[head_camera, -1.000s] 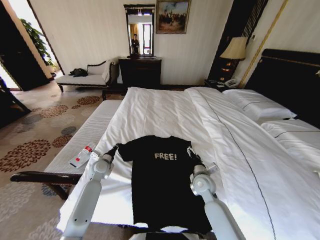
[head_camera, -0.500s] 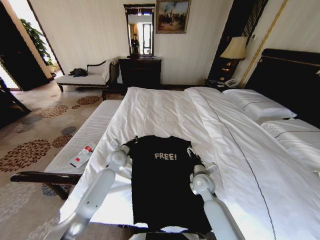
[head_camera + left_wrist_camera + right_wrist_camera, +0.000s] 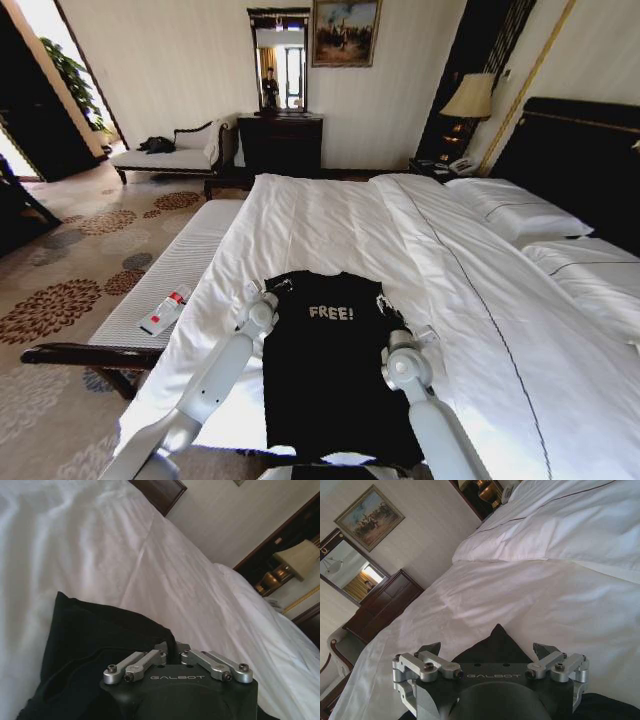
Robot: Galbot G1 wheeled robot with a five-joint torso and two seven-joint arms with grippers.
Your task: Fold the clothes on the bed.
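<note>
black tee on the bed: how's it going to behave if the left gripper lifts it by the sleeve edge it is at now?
Likely floppy: the black T-shirt lies flat on the bed, and its edge bunches in loose folds at the left gripper, now letting go of it. Probably light and would drape and stretch. The right gripper, open over it, wouldn't hold it down.

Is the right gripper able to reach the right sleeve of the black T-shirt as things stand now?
Probably yes. The right gripper hangs open at the right sleeve of the black T-shirt, and nothing lies between them on the bed. The left gripper is letting go of the folded-in left sleeve, well away.
</note>
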